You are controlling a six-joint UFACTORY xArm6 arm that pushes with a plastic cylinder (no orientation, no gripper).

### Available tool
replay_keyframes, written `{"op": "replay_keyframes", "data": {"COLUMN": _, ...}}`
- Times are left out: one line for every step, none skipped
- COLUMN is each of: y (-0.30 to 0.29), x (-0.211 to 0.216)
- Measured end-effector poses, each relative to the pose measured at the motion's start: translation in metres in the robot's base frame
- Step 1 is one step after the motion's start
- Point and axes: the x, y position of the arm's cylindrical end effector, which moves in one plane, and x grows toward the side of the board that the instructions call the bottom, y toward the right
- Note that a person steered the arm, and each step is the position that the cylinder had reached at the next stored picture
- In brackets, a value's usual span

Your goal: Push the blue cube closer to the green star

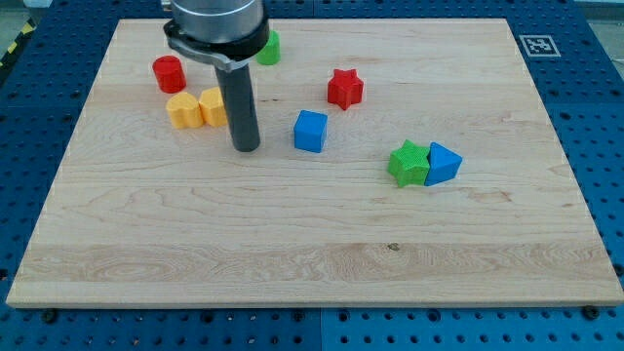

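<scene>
The blue cube (310, 131) sits near the middle of the wooden board. The green star (409, 163) lies to its lower right, a good gap away, touching a blue triangular block (443, 164) on its right side. My tip (247, 148) rests on the board to the left of the blue cube, with a small gap between them. The rod rises from there to the arm's dark mount at the view's top.
A red star (344, 88) lies above and right of the blue cube. A red cylinder (168, 73) and two yellow blocks (181, 110) (212, 106) sit left of the rod. A green block (268, 47) shows partly behind the mount. The board's edges border a blue pegboard.
</scene>
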Motion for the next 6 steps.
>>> {"op": "replay_keyframes", "data": {"y": 0.038, "x": -0.001}}
{"op": "replay_keyframes", "data": {"y": 0.074, "x": -0.001}}
{"op": "replay_keyframes", "data": {"y": 0.07, "x": -0.01}}
{"op": "replay_keyframes", "data": {"y": 0.047, "x": -0.028}}
{"op": "replay_keyframes", "data": {"y": 0.061, "x": -0.028}}
{"op": "replay_keyframes", "data": {"y": 0.111, "x": -0.027}}
